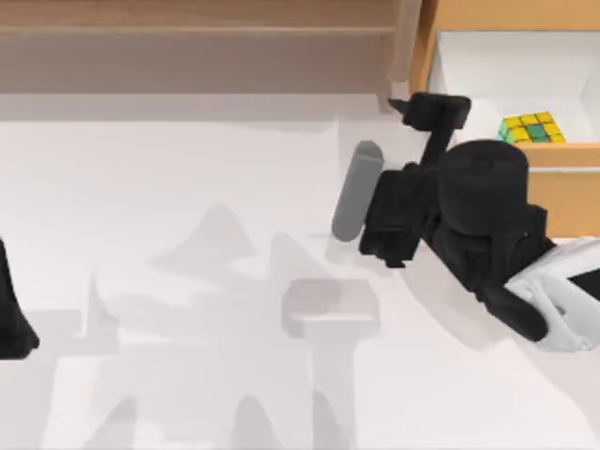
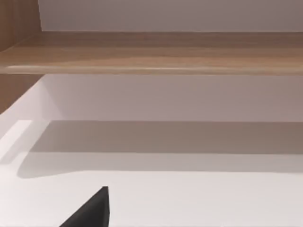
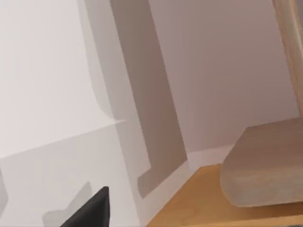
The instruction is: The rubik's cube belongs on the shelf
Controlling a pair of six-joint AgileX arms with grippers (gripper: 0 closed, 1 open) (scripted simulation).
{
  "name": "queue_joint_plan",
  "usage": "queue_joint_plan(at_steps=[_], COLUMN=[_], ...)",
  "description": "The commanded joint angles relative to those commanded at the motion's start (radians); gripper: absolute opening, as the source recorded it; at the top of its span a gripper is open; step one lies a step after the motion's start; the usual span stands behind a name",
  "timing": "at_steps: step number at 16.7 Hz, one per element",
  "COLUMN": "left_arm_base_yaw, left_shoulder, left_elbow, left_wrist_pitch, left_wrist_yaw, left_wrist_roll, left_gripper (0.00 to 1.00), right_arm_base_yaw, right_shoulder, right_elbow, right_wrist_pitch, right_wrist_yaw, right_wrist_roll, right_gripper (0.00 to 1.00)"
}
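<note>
The drawer (image 1: 441, 56) is pulled open and the cube (image 1: 532, 128) lies inside it, near its front wall, not yet lifted. The right gripper (image 1: 412, 111) hovers at the drawer's left edge; whether its fingers are spread I cannot tell. The left arm (image 1: 14, 314) is parked at the table's left. The shelf (image 1: 197, 33) waits; picking and placing are left.

**White tabletop, wood furniture along the far edge**

A plain white tabletop (image 1: 187, 281) fills the scene, crossed by soft grey shadows under diffuse light from above. At the far right stands an orange-tan drawer cabinet (image 1: 506, 17), its drawer pulled open to show a white interior (image 1: 487, 66). A grey T-shaped shadow (image 1: 356, 190) lies toward the table's middle.
</note>
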Motion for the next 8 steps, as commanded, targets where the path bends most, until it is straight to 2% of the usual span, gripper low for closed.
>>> queue_joint_plan(at_steps=[8], left_arm_base_yaw=[0.000], left_shoulder=[0.000], left_elbow=[0.000], left_wrist_pitch=[0.000], left_wrist_yaw=[0.000], left_wrist_roll=[0.000], left_gripper=[1.00], right_arm_base_yaw=[-0.127], right_shoulder=[0.092], right_elbow=[0.663], right_wrist_pitch=[-1.067], right_wrist_yaw=[-0.081], right_wrist_roll=[0.482], right_gripper=[1.00])
